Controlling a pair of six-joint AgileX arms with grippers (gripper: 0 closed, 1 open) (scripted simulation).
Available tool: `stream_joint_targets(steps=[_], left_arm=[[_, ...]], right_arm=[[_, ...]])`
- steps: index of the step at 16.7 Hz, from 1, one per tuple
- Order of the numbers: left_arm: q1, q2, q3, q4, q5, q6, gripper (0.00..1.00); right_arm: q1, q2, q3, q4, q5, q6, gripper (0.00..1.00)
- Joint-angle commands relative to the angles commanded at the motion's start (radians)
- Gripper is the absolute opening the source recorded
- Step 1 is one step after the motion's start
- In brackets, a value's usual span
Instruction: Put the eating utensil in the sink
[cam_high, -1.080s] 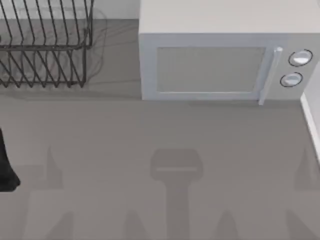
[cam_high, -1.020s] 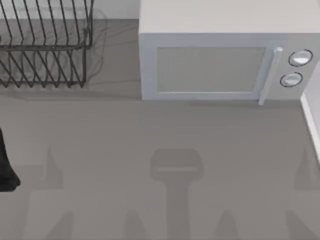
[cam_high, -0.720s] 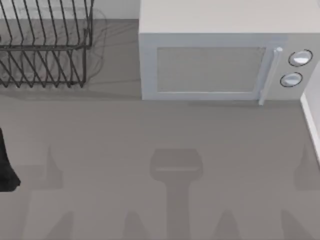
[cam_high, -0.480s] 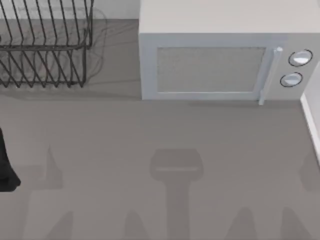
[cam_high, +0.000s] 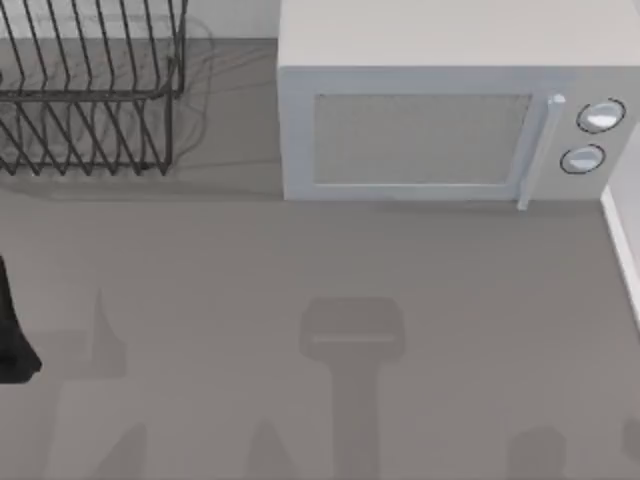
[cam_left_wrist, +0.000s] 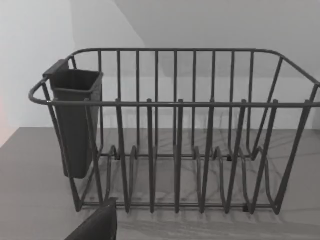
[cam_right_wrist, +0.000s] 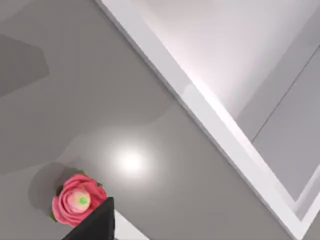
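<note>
Early going: no utensil spotted yet, only part of the sink. Worktop (cam_high: 300, 260) beside the microwave (cam_high: 440, 130) lies bare; rack (cam_left_wrist: 175, 130) stands untouched. Pincer states — cannot tell for either arm.

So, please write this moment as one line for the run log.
rack: cup on its end | microwave: shut | pink flower: on counter | utensil: unseen

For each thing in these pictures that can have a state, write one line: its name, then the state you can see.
Microwave: door shut.
Dish rack: upright, slots hold nothing.
Cutlery holder: upright, hung on the rack's end; contents hidden.
Pink rose-shaped object: resting on the counter.
Sink: only its white rim and a wall in view.
</note>
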Motion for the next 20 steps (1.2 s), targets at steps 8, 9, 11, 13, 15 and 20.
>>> stream_joint_targets(steps=[8,9,11,13,15,20], left_arm=[[0.000,0.000,0.000,0.000,0.000,0.000,1.00],[0.000,0.000,0.000,0.000,0.000,0.000,1.00],[0.000,0.000,0.000,0.000,0.000,0.000,1.00],[0.000,0.000,0.000,0.000,0.000,0.000,1.00],[0.000,0.000,0.000,0.000,0.000,0.000,1.00],[0.000,0.000,0.000,0.000,0.000,0.000,1.00]], right_arm=[[-0.190,0.478,0.320,-0.327,0.034,-0.762,1.00],[-0.204,0.512,0.351,-0.349,0.030,-0.826,1.00],[-0.230,0.571,0.405,-0.386,0.024,-0.931,1.00],[-0.250,0.617,0.445,-0.416,0.017,-1.001,1.00],[-0.260,0.642,0.464,-0.433,0.013,-1.032,1.00],[-0.256,0.639,0.461,-0.431,0.014,-1.031,1.00]])
